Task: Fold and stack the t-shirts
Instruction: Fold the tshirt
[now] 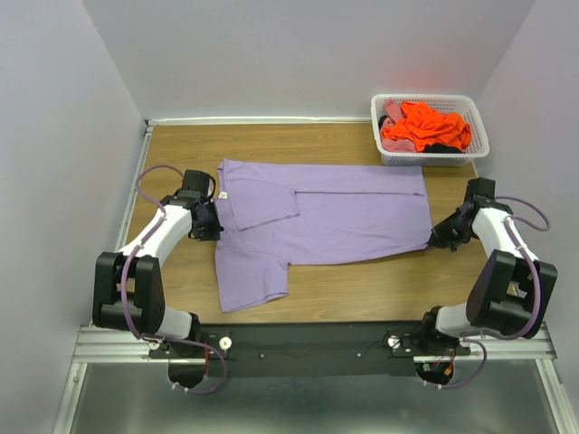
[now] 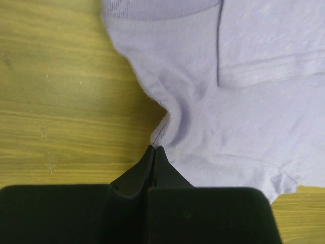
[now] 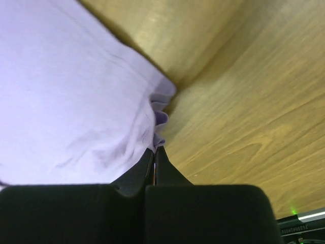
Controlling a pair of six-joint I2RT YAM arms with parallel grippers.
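A lavender-purple t-shirt (image 1: 335, 217) lies spread across the wooden table, one sleeve folded over its chest and the other sleeve (image 1: 251, 276) pointing toward the near edge. My left gripper (image 1: 213, 226) is shut on the shirt's left edge, where the cloth (image 2: 172, 127) puckers at the fingertips (image 2: 154, 148). My right gripper (image 1: 436, 240) is shut on the shirt's near right corner; the hem (image 3: 160, 119) bunches at its tips (image 3: 155, 149). Orange (image 1: 425, 127) and pink (image 1: 393, 110) t-shirts lie heaped in the basket.
A white lattice basket (image 1: 477, 120) stands at the back right corner of the table (image 1: 181, 145). Grey walls close in the table on three sides. A metal rail (image 1: 308, 344) runs along the near edge.
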